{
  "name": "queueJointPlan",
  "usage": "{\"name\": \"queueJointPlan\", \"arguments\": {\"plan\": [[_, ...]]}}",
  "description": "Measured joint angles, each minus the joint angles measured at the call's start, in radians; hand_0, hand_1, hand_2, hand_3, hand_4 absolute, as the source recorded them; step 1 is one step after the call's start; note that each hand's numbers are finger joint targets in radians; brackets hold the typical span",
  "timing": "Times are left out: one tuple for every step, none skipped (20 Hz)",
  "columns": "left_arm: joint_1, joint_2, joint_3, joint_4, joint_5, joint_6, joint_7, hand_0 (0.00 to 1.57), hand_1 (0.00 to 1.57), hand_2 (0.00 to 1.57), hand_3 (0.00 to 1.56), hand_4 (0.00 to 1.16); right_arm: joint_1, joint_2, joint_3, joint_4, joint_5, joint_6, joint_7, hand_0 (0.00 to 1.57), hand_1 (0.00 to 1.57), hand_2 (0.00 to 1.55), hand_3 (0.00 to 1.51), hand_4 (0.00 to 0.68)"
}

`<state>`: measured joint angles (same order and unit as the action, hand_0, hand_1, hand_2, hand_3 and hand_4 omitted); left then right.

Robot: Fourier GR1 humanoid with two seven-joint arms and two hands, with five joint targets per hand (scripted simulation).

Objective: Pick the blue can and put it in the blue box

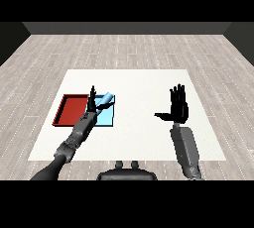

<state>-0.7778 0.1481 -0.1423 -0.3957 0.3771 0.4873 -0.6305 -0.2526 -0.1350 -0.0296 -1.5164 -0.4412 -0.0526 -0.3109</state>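
Desk (149, 138) first: white, wide, carrying two trays side by side at its left part, the red tray (69, 109) outermost and the blue tray (107, 118) just right of it. The left arm runs up from the lower left corner and ends over the line where the two trays meet. The right arm rises from the lower right, well apart from both trays.

The can (105, 101) is pale blue and lies tilted over the far end of the blue tray, its long axis slanting from lower left to upper right. It sits right beside the left hand (93, 99), on that hand's right side, touching or all but touching it. Whether the fingers curl round the can or only lie against it cannot be told; the hand is small and dark here and the can partly overlaps it. Whether the can rests on the tray floor or is held above it is likewise unclear.

The right hand (178, 106) is upright with fingers straight and thumb spread to the left, holding nothing.

My judgement: the can is already at its goal, the left hand is the only one placed to act, and nothing but the tray's low rim stands near.
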Motion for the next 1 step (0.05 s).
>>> {"name": "queueJointPlan", "arguments": {"plan": [[0.016,-0.002,0.0,-0.04,0.006,-0.034,-0.03,0.0,0.0,0.0,0.0,0.0,0.009,-0.001,0.005,-0.002,0.004,0.001,0.005,0.0,0.0,0.0,0.0,0.0]]}}
